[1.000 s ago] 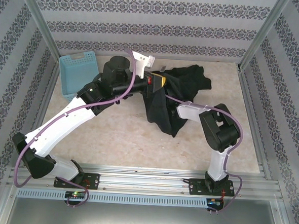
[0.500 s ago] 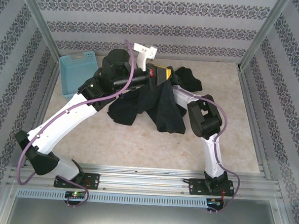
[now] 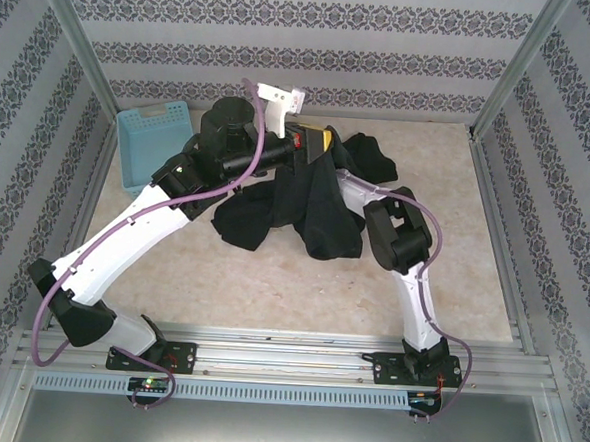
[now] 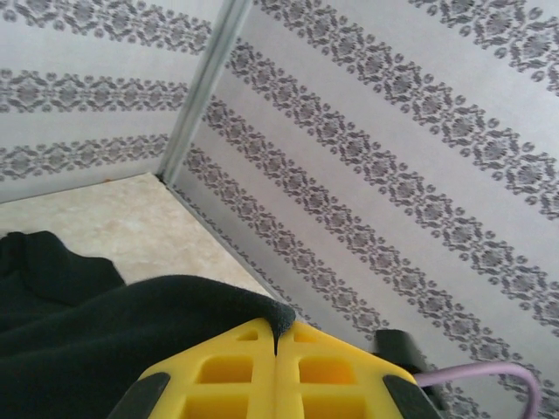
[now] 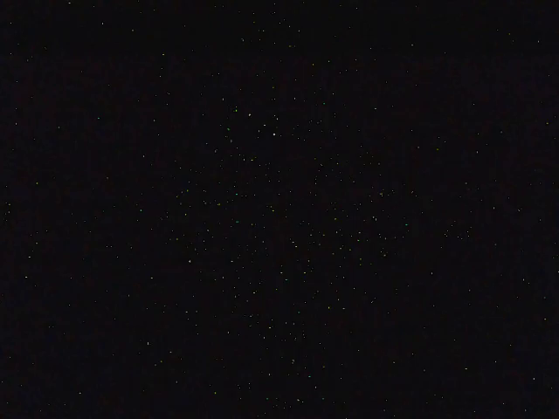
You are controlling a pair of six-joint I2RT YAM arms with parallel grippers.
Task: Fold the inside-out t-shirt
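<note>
T-shirt [image 3: 315, 214] (bunched) over right hand

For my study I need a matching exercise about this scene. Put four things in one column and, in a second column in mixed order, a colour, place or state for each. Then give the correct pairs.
Column A
1. t-shirt
2. basket
3. left gripper
4. table

Column B
a. light blue, at the far left of the table
b. beige, with a stone pattern
c. black, bunched and hanging down
d. yellow fingers, closed on black fabric

Pairs: 1-c; 2-a; 3-d; 4-b
</note>
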